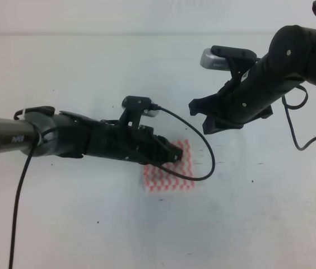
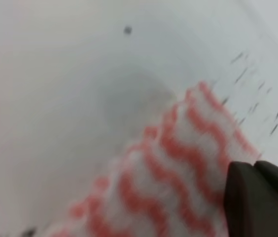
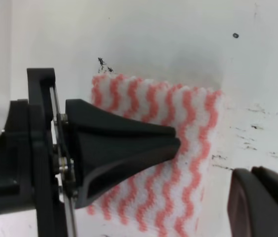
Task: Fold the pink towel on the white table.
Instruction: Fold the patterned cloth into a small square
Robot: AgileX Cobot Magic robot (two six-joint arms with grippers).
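The pink towel (image 1: 169,171) lies small, seemingly already folded, on the white table (image 1: 91,224) under the left gripper (image 1: 176,152), whose grip I cannot tell. Above it, the right gripper (image 1: 198,116) hangs open, empty.

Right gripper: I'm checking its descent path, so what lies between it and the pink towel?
The left gripper and its camera cable: the right gripper hangs apart from the pink towel, with both between, per the exterior high view.

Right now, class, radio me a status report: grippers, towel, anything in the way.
Left gripper low over pink towel, grip unclear. Right gripper raised, open, empty. Towel flat on white table. Left camera cable loops above towel.
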